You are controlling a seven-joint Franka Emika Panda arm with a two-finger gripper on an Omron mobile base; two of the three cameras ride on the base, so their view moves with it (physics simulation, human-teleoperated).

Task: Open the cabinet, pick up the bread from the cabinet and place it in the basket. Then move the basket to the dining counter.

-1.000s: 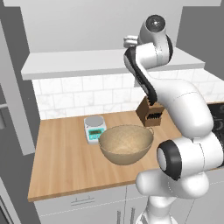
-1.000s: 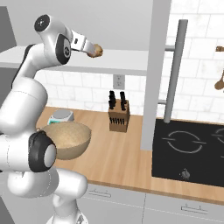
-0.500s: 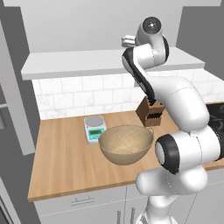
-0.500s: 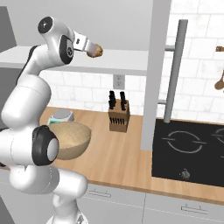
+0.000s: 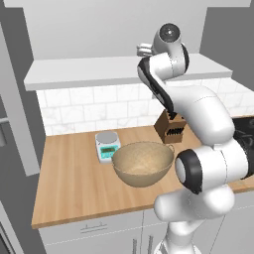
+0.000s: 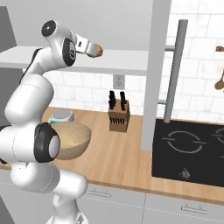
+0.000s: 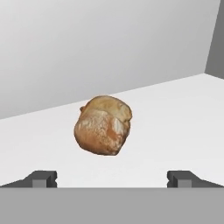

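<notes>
The cabinet stands open, with its pale shelf bare apart from the bread. The bread, a small golden-brown roll, lies on that shelf just ahead of my gripper. My gripper is open, a fingertip low on each side and nothing between them. From the right, the bread sits right at the tip of the gripper. In the left base view the gripper reaches over the shelf's edge. The tan woven basket stands on the wooden worktop below the arm.
An open cabinet door with a long bar handle hangs right of the arm. A knife block and a small scale stand by the basket. A black hob lies to the right.
The arm's upper joints have shifted slightly and the hand has edged a little towards the bread. The bread and basket have not moved, and the jaws stay wide.
</notes>
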